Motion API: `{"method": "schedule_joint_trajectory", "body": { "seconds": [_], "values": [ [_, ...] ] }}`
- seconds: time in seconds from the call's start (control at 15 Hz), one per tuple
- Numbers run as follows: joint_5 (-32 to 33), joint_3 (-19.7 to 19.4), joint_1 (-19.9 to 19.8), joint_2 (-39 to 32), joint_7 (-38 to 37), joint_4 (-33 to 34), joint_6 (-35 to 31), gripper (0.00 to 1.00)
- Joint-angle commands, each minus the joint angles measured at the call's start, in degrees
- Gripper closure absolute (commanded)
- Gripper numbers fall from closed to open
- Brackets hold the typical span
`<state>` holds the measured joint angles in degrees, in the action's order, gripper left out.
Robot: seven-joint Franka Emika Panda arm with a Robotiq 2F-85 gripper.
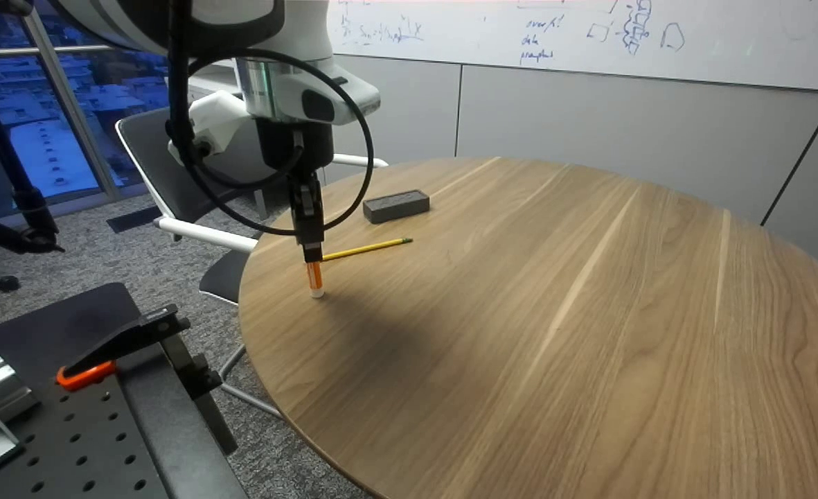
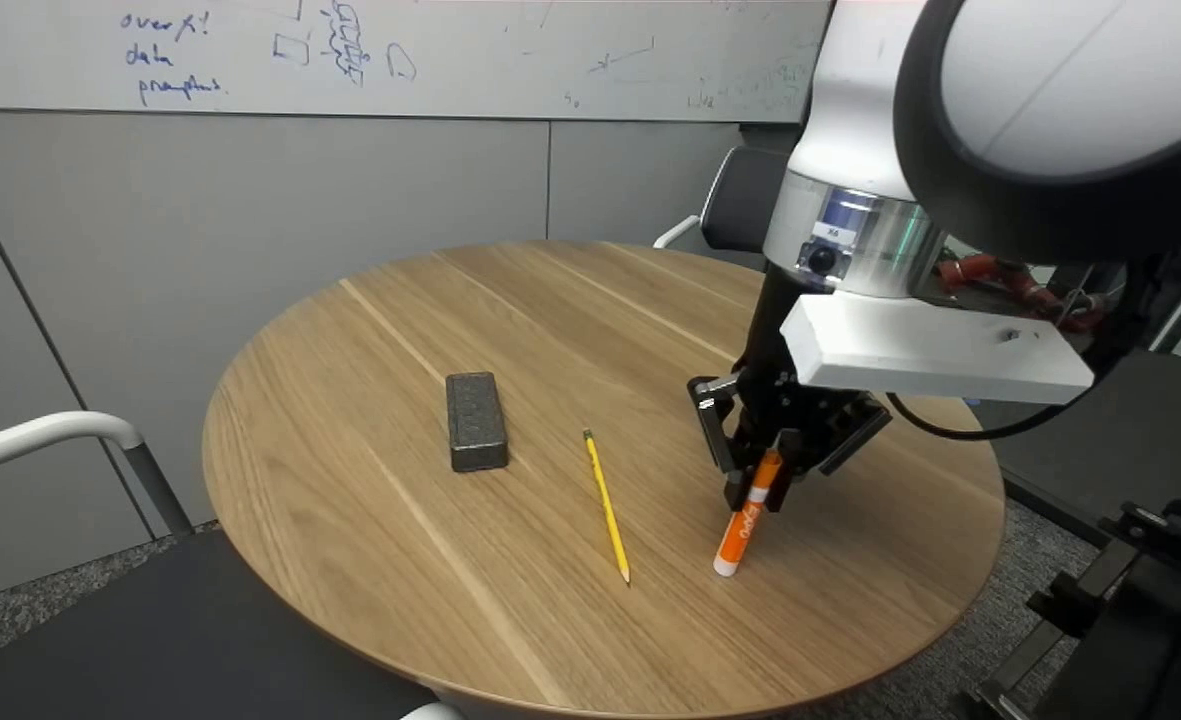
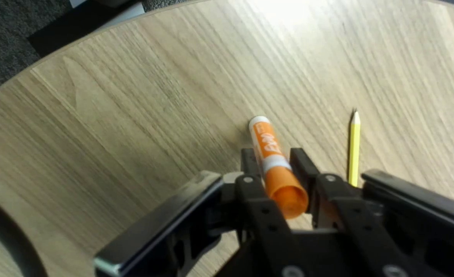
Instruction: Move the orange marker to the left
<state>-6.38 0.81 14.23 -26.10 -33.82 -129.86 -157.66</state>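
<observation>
The orange marker is round and slender. It has a bright orange cap, a pale band next to the cap, an orange body with pale letters, and a white end. The gripper pinches it from both sides, up near the cap. It leans, with the cap up and the white end down, over the wooden table. It is hard to tell if the white end touches the table.
</observation>
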Motion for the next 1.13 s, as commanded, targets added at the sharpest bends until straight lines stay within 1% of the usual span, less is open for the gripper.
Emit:
{"method": "schedule_joint_trajectory", "body": {
  "seconds": [0.0,0.07,0.2,0.33,0.4,0.53,0.6,0.67,0.73,1.07],
  "values": [
    [0.50,-1.53,1.93,-0.98,-1.41,-0.02,-0.71,0.41],
    [0.33,-1.47,1.92,-0.72,-1.24,-0.28,-0.38,0.32],
    [0.20,-1.36,1.68,0.79,-0.71,-1.28,1.31,0.19],
    [-0.10,-1.06,0.44,5.35,0.52,-3.64,6.50,0.05],
    [-0.14,-0.81,-0.34,7.64,1.42,-4.72,9.36,0.00],
    [-0.62,0.43,-3.19,13.69,6.41,-6.73,18.79,0.00],
    [0.23,-0.16,-1.13,5.83,2.23,-2.76,12.20,0.00],
    [0.26,-0.02,-1.77,7.83,2.76,-3.36,13.84,0.00],
    [0.27,0.00,-1.94,8.34,2.74,-3.55,13.79,0.00],
    [0.17,0.00,-1.49,5.85,2.71,-3.18,12.70,0.00]
  ]
}}
